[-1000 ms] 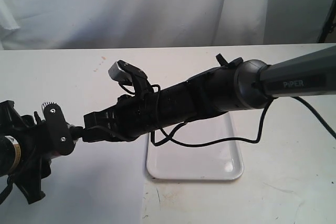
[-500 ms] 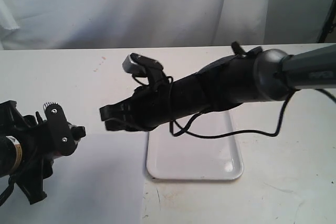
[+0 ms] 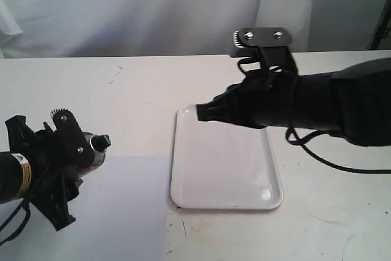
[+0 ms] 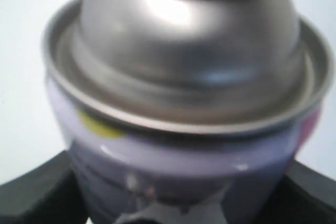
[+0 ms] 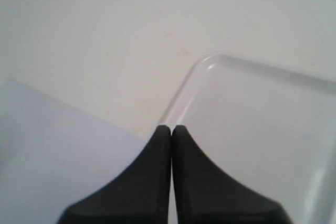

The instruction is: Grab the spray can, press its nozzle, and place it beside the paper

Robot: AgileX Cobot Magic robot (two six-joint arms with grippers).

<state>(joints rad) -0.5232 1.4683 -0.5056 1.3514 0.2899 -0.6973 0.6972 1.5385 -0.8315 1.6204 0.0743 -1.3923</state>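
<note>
We grip the spray can (image 3: 90, 152) in our left tool (image 3: 72, 162) — axis near-level, nozzle (image 3: 102, 142) toward our closed, empty right tool (image 3: 204, 113), well apart over the tray (image 3: 175, 195).

Desk (image 3: 122, 84) carries everything. Tray (image 3: 226, 203) lies flat at the middle. Paper (image 3: 122, 212) lies left of the tray on the near side, its right edge just beside the tray's left rim. Spray can (image 3: 93, 153) at far left, near the paper's far edge, lying sideways between the jaws of the left gripper (image 3: 78, 157), nozzle (image 3: 103, 142) toward the tray. Right gripper (image 3: 204, 113) reaches in from the right, over the tray's far left corner, well apart from the can
</note>
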